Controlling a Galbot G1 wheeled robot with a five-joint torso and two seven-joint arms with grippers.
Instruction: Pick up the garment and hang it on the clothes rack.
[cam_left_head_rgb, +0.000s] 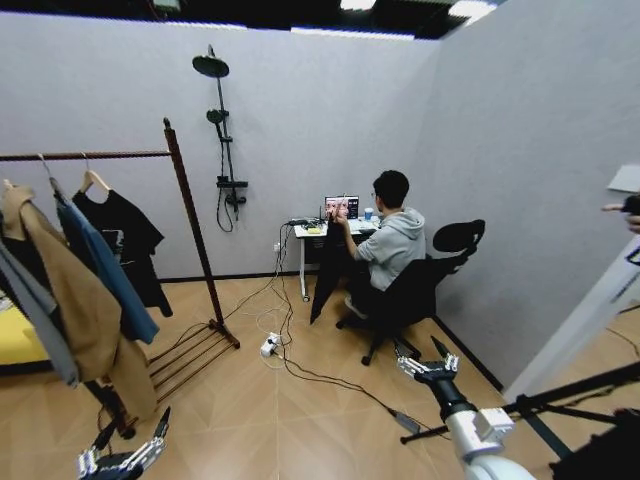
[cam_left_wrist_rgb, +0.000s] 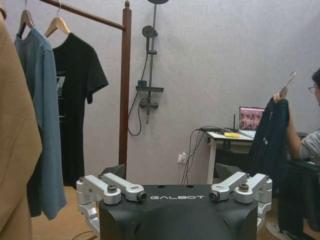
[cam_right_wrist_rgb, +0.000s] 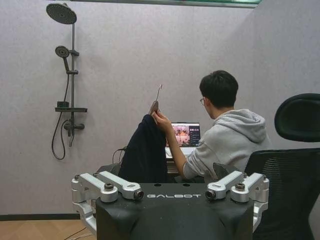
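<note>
The garment (cam_left_head_rgb: 328, 268), long and plain black, hangs from a hanger with a metal hook that a seated person's raised hand holds beside the desk; it also appears as the garment (cam_left_wrist_rgb: 270, 137) and the garment (cam_right_wrist_rgb: 145, 152). The clothes rack (cam_left_head_rgb: 190, 215) stands far left, its dark wooden post (cam_left_wrist_rgb: 124, 90) topped by a knob and its rail carrying other clothes. My left gripper (cam_left_head_rgb: 125, 457) is low at the bottom left, open and empty. My right gripper (cam_left_head_rgb: 428, 362) is at the lower right, open, a good way short of the garment. Both wrist views show spread fingers: left gripper (cam_left_wrist_rgb: 171, 172), right gripper (cam_right_wrist_rgb: 167, 170).
On the rail hang a black short-sleeved top (cam_left_head_rgb: 125, 235), a blue long-sleeved top (cam_left_head_rgb: 105, 270) and a tan coat (cam_left_head_rgb: 80, 310). A shower fixture (cam_left_head_rgb: 222, 140) is on the back wall. Cables and a power strip (cam_left_head_rgb: 268, 345) lie on the floor. An office chair (cam_left_head_rgb: 430, 275) and tripod legs (cam_left_head_rgb: 560, 400) stand on the right.
</note>
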